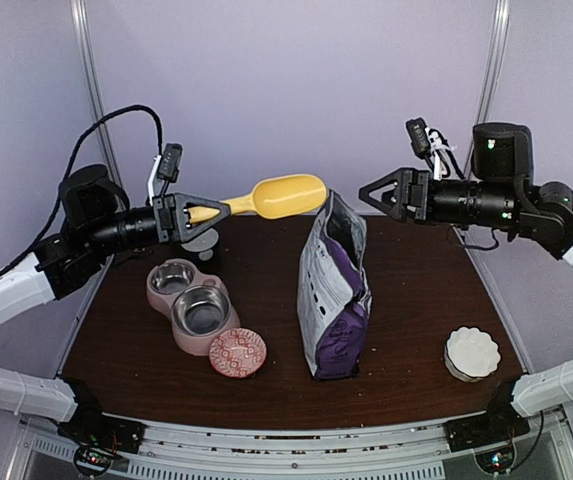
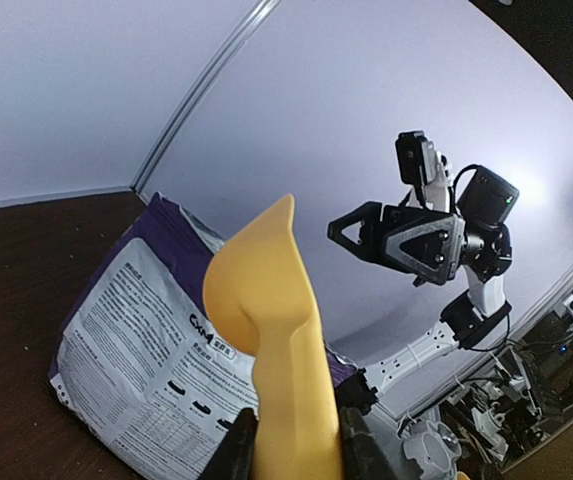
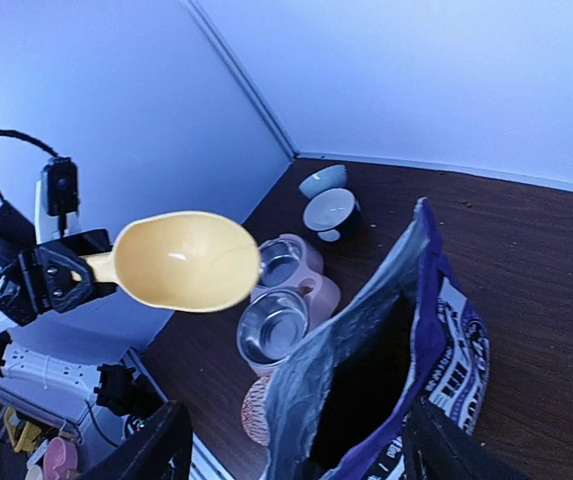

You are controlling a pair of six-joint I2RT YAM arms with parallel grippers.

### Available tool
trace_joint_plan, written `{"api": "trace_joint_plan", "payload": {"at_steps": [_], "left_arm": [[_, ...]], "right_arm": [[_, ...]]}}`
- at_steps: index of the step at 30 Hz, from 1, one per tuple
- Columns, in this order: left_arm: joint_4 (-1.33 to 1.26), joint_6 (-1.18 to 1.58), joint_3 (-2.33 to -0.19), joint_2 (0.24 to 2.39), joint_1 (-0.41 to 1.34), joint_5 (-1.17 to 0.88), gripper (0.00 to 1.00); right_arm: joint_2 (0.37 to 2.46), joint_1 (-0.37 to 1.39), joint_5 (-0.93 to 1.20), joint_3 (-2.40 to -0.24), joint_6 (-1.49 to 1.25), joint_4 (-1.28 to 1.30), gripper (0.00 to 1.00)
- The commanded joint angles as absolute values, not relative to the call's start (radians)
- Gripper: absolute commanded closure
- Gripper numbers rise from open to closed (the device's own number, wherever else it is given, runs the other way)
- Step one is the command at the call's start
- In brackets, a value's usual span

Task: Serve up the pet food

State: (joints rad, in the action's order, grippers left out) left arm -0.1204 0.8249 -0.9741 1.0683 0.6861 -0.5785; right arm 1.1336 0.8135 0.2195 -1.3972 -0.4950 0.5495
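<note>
Nearest, front edge: red patterned dish (image 1: pixel 237 353) lay left of centre, white scalloped dish (image 1: pixel 472 353) near the right corner.
Pink feeder (image 1: pixel 192 305): sat just behind the red dish.
Pet food bag (image 1: pixel 334 290): stood open at desk centre; contents too dark to tell.
Left gripper (image 1: pixel 199 213): clamped the empty yellow scoop (image 1: pixel 276 196) by its handle above the rear edge.
Right gripper (image 1: pixel 371 192): gaped wide, empty, the bag's top between it and the scoop.
</note>
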Motion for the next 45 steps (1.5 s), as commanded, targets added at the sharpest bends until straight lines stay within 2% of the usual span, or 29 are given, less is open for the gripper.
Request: {"api": "trace_joint_plan", "payload": {"at_steps": [1, 5, 10, 13, 15, 17, 19, 24, 30, 33, 37, 45], "left_arm": [[-0.184, 0.838, -0.962, 1.011, 0.645, -0.487, 1.00], [-0.112, 0.845, -0.925, 0.963, 0.597, -0.441, 1.00], [-0.048, 0.845, -0.893, 0.904, 0.575, -0.421, 1.00], [-0.020, 0.841, -0.880, 0.874, 0.570, -0.408, 1.00], [-0.004, 0.838, -0.876, 0.861, 0.567, -0.400, 1.00], [0.006, 0.835, -0.877, 0.854, 0.565, -0.397, 1.00], [0.011, 0.834, -0.877, 0.850, 0.563, -0.396, 1.00], [0.026, 0.829, -0.880, 0.852, 0.557, -0.398, 1.00], [0.036, 0.823, -0.898, 0.858, 0.545, -0.408, 1.00], [0.050, 0.817, -0.898, 0.850, 0.542, -0.402, 1.00], [0.063, 0.805, -0.882, 0.832, 0.537, -0.394, 1.00], [0.065, 0.779, -0.815, 0.801, 0.535, -0.458, 1.00]], "right_arm": [[1.197, 0.812, -0.024, -1.489, -0.485, 0.794, 0.26], [1.307, 0.811, -0.078, -1.573, -0.484, 0.901, 0.29], [1.433, 0.813, -0.070, -1.650, -0.478, 0.970, 0.39], [1.465, 0.814, 0.007, -1.652, -0.461, 0.952, 0.57], [1.478, 0.815, 0.037, -1.656, -0.461, 0.946, 0.73], [1.478, 0.814, 0.019, -1.658, -0.465, 0.946, 0.90], [1.478, 0.800, -0.023, -1.672, -0.462, 0.957, 1.00], [1.507, 0.690, -0.073, -1.791, -0.396, 0.994, 1.00], [1.641, 0.589, -0.131, -2.146, -0.312, 1.112, 1.00], [1.682, 0.587, -0.120, -2.225, -0.293, 1.114, 1.00], [1.645, 0.613, 0.003, -2.081, -0.321, 0.992, 1.00], [1.594, 0.830, 0.178, -1.504, -0.462, 0.621, 1.00]]}}
